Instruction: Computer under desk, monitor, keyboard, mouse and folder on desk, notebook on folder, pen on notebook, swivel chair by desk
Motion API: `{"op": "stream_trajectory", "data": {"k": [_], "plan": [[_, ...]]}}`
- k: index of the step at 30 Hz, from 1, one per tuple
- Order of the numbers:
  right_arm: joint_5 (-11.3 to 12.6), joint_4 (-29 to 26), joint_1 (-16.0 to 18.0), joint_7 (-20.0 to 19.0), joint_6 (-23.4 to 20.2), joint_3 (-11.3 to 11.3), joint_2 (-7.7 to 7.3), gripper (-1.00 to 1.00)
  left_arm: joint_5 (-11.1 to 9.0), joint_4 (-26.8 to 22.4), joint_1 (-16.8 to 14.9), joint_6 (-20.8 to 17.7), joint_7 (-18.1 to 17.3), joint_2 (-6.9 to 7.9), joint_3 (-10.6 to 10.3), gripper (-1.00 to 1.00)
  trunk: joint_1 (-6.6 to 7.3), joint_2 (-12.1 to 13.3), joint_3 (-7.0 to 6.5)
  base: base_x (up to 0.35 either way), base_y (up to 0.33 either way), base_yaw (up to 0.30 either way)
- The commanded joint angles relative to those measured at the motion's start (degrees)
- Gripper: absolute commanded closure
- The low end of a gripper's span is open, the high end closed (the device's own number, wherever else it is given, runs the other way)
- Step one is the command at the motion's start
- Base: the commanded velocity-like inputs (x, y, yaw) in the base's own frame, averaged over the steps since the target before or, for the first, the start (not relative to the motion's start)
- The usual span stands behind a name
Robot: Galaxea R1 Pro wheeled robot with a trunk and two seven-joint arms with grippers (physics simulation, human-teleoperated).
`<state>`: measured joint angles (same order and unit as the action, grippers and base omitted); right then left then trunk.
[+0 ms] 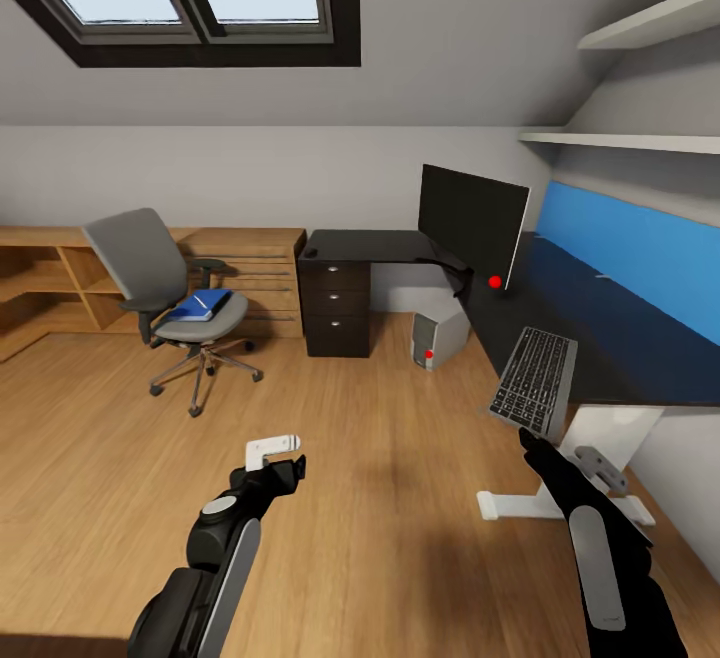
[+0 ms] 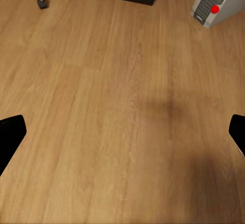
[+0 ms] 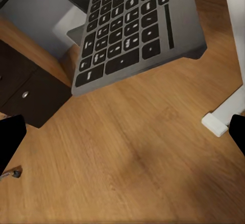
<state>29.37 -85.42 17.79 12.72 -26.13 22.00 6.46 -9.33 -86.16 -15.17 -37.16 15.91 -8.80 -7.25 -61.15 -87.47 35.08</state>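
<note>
Keyboard [image 3: 140, 27] overhangs desk [image 1: 600, 338] edge, beyond open right jaws.

The folder [image 1: 200, 305] hides part of the swivel chair [image 1: 160, 283] seat.

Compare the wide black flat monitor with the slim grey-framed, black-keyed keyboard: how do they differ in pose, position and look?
1. Pose: the wide black flat monitor stands upright on its stand; the slim grey-framed, black-keyed keyboard lies tilted.
2. Position: the monitor sits well in on the black desk, at its corner; the keyboard overhangs the front edge.
3. Look: the monitor is a plain dark panel with a red dot at a lower corner; the keyboard shows rows of keys.

Both are on the desk.
</note>
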Motion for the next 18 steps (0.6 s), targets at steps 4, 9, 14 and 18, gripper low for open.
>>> {"op": "stream_trajectory", "data": {"k": [4, 9, 14, 18], "plan": [[0.6, -0.1, 0.0, 0.4, -0.2, 0.1, 0.03, -1.00, -0.6, -0.1, 0.0, -0.2, 0.5, 0.01, -0.3, -1.00, 0.00, 0.0, 0.06, -0.037, 0.015, 0.000], [0.6, -0.1, 0.0, 0.4, -0.2, 0.1, 0.00, -1.00, -0.6, -0.1, 0.0, -0.2, 0.5, 0.00, -0.3, -1.00, 0.00, 0.0, 0.06, -0.222, 0.111, 0.000], [0.6, 0.3, 0.0, 0.3, -0.2, 0.0, 0.03, -1.00, -0.6, -0.1, 0.0, -0.2, 0.5, 0.01, -0.3, -1.00, 0.00, 0.0, 0.06, -0.098, 0.035, 0.000], [0.5, 1.8, 0.0, 0.3, -0.1, -2.1, -0.04, -1.00, -0.6, 0.1, 0.0, -0.2, 0.5, -0.01, -0.4, -1.00, 0.00, 0.0, 0.06, -0.008, 0.098, 0.000]]}}
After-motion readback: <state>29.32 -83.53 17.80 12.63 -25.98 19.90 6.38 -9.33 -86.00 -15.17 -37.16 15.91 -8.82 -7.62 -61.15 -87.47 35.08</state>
